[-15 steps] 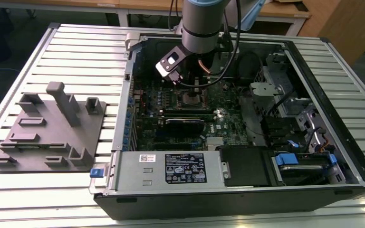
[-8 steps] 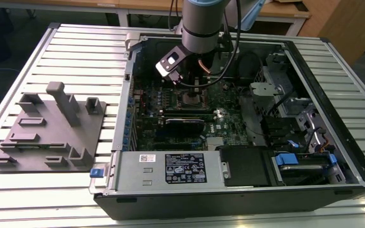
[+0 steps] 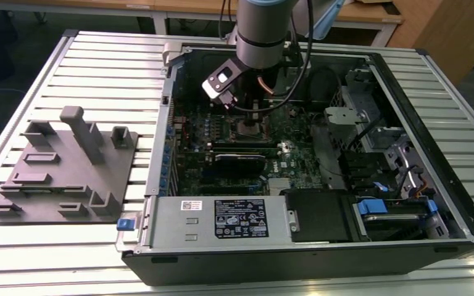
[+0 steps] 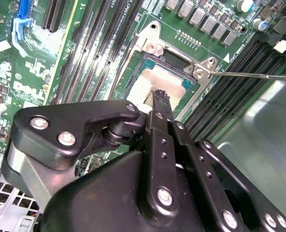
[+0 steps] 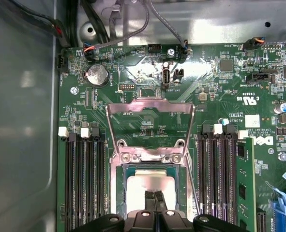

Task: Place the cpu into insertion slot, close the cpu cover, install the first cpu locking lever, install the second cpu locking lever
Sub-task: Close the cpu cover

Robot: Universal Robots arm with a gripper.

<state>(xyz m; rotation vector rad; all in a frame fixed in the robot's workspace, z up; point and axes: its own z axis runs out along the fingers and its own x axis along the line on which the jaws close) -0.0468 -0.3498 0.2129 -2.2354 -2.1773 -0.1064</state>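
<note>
Inside the case [image 3: 303, 262], the cpu [image 5: 150, 181] lies in the slot [image 5: 118, 191] right beneath the gripper [image 5: 155, 195], jaws together; cover [image 5: 150, 102] raised.

You had one cpu [image 5: 150, 181], one insertion slot [image 5: 116, 193] and one cpu cover [image 5: 150, 107] to count. There were two banks of memory slots [image 5: 84, 183], one coin battery [image 5: 97, 75], one end effector [image 5: 154, 195], one computer case [image 3: 444, 161] and one grey fixture plate [image 3: 64, 166] on one table [image 3: 97, 68].

Grey-blue metal arm [image 3: 263, 28] hung vertical, wrist pointed straight down. Black two-finger gripper [image 5: 155, 197] faced downward, slim fingers [image 4: 160, 104] pressed together.
</note>
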